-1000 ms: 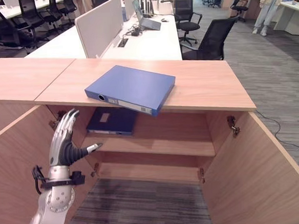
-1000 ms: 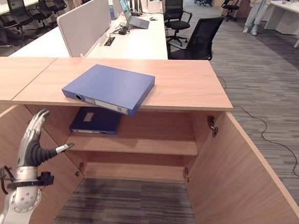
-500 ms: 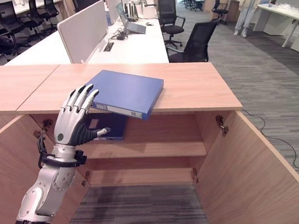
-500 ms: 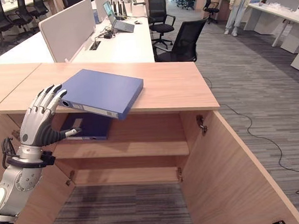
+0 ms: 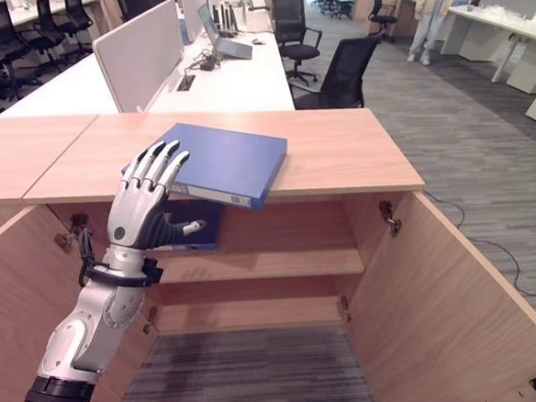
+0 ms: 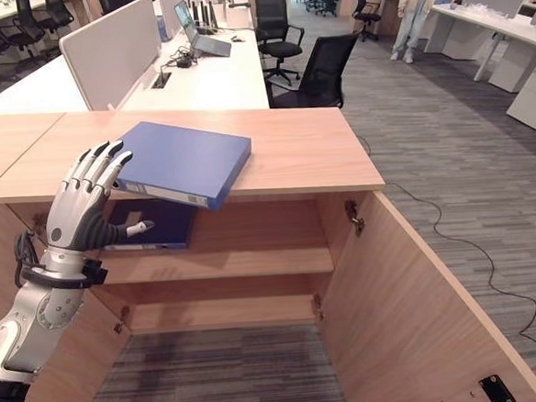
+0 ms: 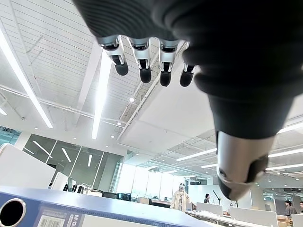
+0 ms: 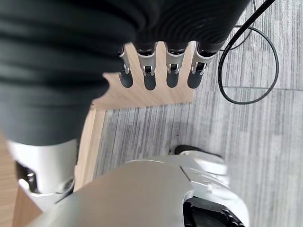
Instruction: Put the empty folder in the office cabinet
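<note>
left hand (image 5: 140, 210) beside folder (image 5: 219, 158)

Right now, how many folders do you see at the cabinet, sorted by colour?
Light blue folder, lying on the cabinet top with a corner past the front edge: 1
Dark blue folder, lying on the upper shelf inside: 1
Total: 2
The left hand is open in front of the light one's spine.
</note>
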Robot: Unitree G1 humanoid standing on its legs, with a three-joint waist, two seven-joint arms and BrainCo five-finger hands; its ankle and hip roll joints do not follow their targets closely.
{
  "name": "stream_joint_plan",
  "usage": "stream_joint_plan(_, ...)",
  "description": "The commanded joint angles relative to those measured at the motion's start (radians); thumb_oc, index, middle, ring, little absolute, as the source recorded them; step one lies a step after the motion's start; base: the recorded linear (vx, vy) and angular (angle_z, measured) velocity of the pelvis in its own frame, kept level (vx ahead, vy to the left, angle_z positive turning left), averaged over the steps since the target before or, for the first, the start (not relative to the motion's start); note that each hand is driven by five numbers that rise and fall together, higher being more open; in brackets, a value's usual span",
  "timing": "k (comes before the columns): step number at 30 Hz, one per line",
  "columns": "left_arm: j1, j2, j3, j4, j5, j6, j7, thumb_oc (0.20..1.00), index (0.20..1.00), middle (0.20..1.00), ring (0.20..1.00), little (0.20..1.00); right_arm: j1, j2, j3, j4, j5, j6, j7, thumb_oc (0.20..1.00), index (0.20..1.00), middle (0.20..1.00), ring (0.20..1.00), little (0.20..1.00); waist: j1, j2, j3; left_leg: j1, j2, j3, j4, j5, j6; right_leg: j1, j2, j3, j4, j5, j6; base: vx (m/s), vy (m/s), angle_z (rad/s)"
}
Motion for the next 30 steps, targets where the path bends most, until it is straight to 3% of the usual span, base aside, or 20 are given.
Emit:
stream_joint_plan(1,-0.116,0.013,-0.017,0.008,0.013,0.005,0.02,1.0,1.0,1.0,1.0,1.0,-0.001,0.009,0.056,0.001,-0.026,0.007,0.001,1.0,1.0,1.0,1.0,1.0,-0.034,-0.021,0.009,-0.089,-0.016,-0.021,0.217,-0.172,0.046,0.064,-0.024,-0.043,0.049,-0.03,0.028,-0.08,0.006,0.04)
stream_joint_plan(10,-0.185,-0.006,-0.053,0.057,0.022,0.027,0.021,1.0,1.0,1.0,1.0,1.0,-0.023,0.004,0.053,0.002,-0.022,0.007,-0.007,1.0,1.0,1.0,1.0,1.0,-0.045,-0.019,0.03,-0.176,-0.018,-0.014,0.312,-0.204,0.061,-0.018,-0.031,-0.035,0.135,-0.054,0.019,-0.06,0.003,-0.01)
stream_joint_plan(30,-0.4,-0.022,-0.211,0.242,0.088,0.089,0.033,1.0,1.0,1.0,1.0,1.0,-0.046,-0.006,0.082,0.001,-0.026,0.009,-0.008,1.0,1.0,1.0,1.0,1.0,-0.075,-0.028,0.012,-0.207,-0.016,0.015,0.303,-0.204,0.069,-0.079,-0.04,-0.007,0.15,-0.053,0.028,0.0,0.007,-0.03)
